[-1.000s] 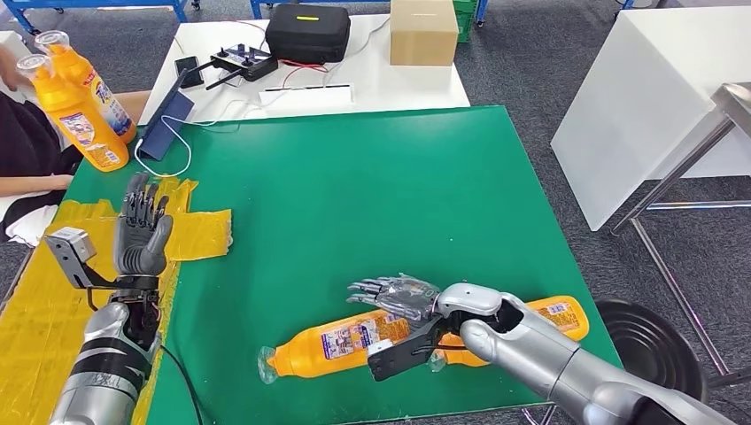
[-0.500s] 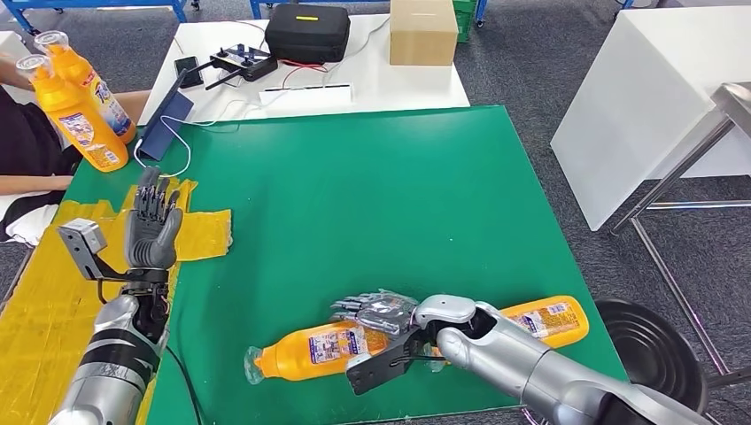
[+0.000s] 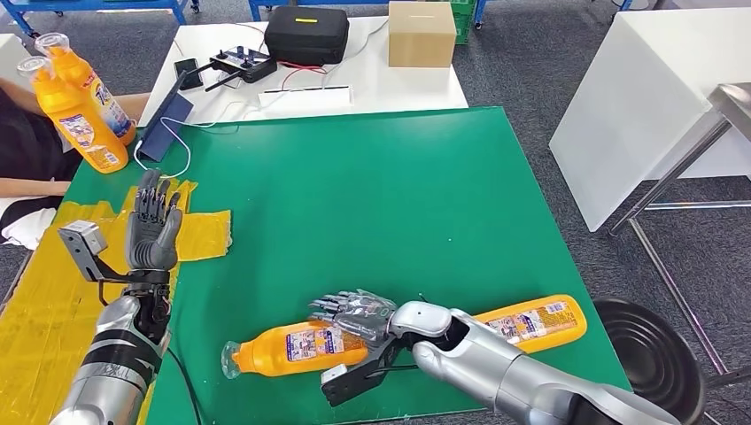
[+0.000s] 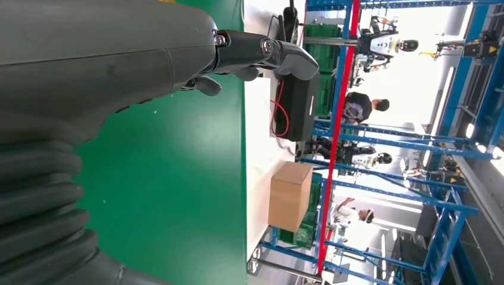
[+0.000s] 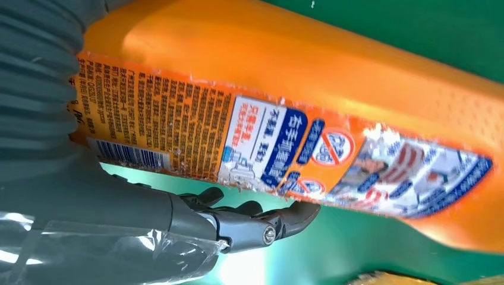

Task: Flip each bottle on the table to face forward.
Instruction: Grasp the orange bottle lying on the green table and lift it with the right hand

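Note:
An orange bottle (image 3: 292,346) lies on its side near the front edge of the green mat (image 3: 354,195), cap end to the left. My right hand (image 3: 354,310) rests on its base end with the fingers stretched along its far side. In the right wrist view the bottle's label (image 5: 285,142) runs along the palm, and the fingers (image 5: 261,228) stretch straight beside it. A second orange bottle (image 3: 531,320) lies behind my right forearm. Two more bottles (image 3: 75,102) stand upright at the far left. My left hand (image 3: 152,226) is raised over the yellow sheet, fingers apart and empty (image 4: 178,59).
A person's arm (image 3: 35,184) lies by the standing bottles at the left edge. A white table behind the mat carries a black case (image 3: 307,34), a cardboard box (image 3: 423,32) and cables. A black bin (image 3: 651,350) stands on the floor at the right.
My right hand has moved left along the front of the mat, and the bottle under it has slid left with it. My left hand shifted slightly, then held still.

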